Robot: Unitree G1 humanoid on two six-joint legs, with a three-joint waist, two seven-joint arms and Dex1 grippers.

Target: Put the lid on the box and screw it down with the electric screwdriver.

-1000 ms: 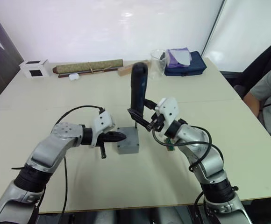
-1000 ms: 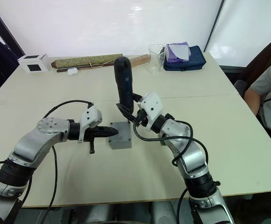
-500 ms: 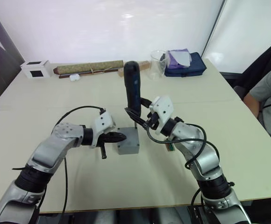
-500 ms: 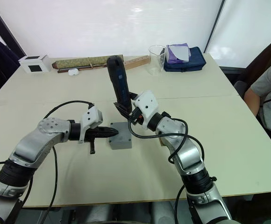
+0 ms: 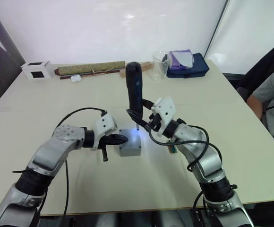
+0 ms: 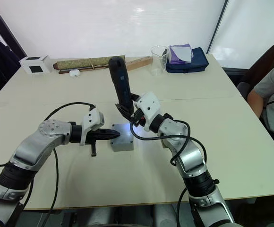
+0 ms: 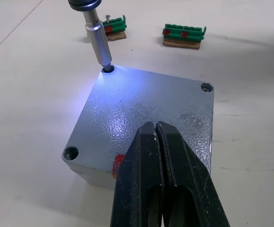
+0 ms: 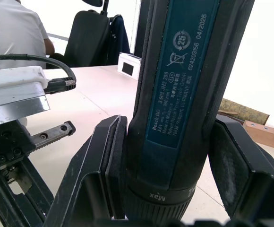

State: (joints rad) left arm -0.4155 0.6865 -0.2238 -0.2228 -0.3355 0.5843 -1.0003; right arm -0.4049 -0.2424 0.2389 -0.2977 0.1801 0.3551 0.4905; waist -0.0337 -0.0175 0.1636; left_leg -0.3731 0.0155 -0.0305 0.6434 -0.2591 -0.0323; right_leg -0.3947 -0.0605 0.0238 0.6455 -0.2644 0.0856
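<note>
Left wrist view, screwdriver bit in lid corner hole, lit.

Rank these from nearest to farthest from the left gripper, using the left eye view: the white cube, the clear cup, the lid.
1. The lid: on the box, right at the tips of the left gripper.
2. The clear cup: far side, toward the right, beside the blue bag.
3. The white cube: far-left corner of the table.
</note>
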